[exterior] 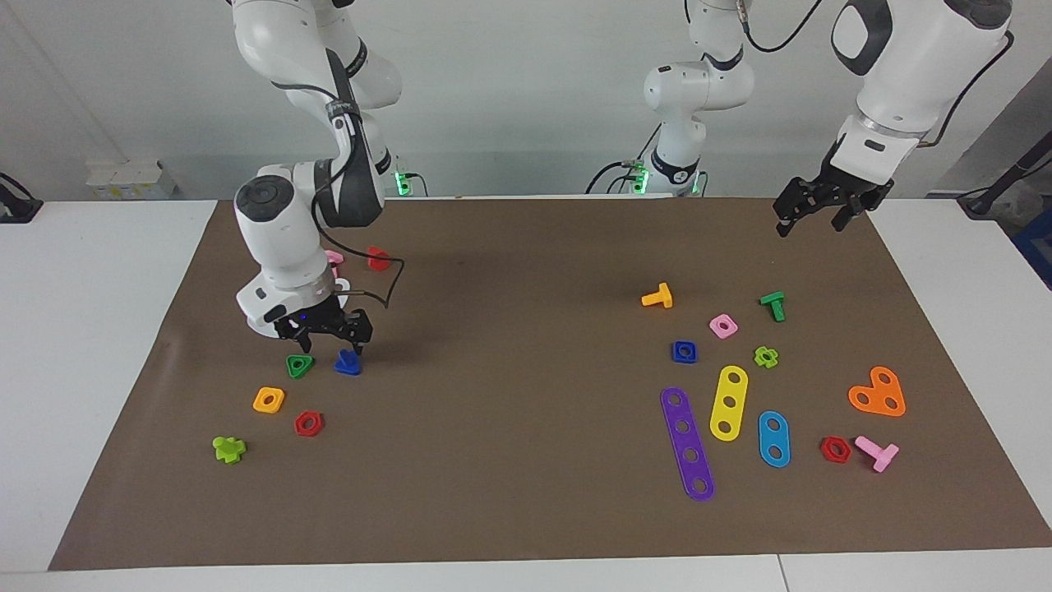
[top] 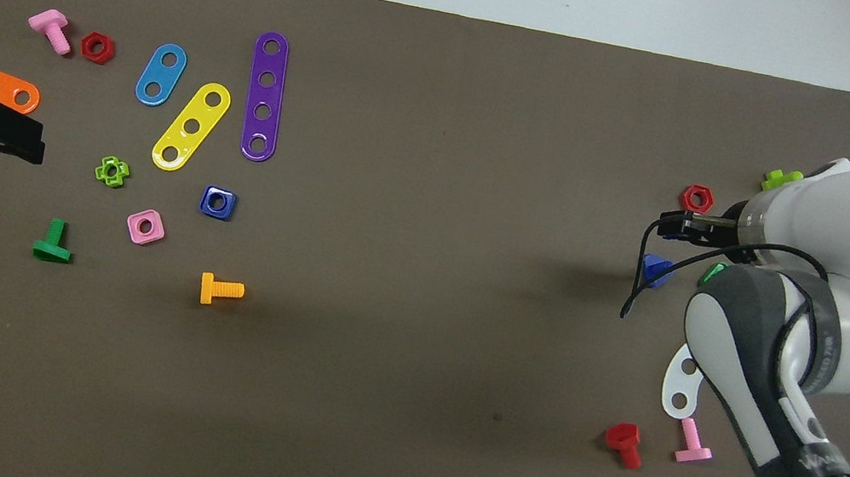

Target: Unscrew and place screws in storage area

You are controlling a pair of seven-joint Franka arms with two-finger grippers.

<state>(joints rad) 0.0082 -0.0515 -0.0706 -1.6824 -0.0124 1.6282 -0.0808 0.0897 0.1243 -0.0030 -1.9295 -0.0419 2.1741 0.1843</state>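
Reading across the facing view, we first see the right gripper (exterior: 325,333) over the brown mat (exterior: 526,271) at the right arm's end. Its fingers are spread, well above 1 blue bolt (exterior: 348,363), which stands head-down on the mat beside a green triangular nut (exterior: 299,366). At the other end the left gripper (exterior: 822,210) waits in the air — its fingers are open.

no readable words, numbers or brand names anywhere. only faint, illegible grey lettering on the dark band of the right arm (top: 819,464), well back from the jaws, toward the arm's base.
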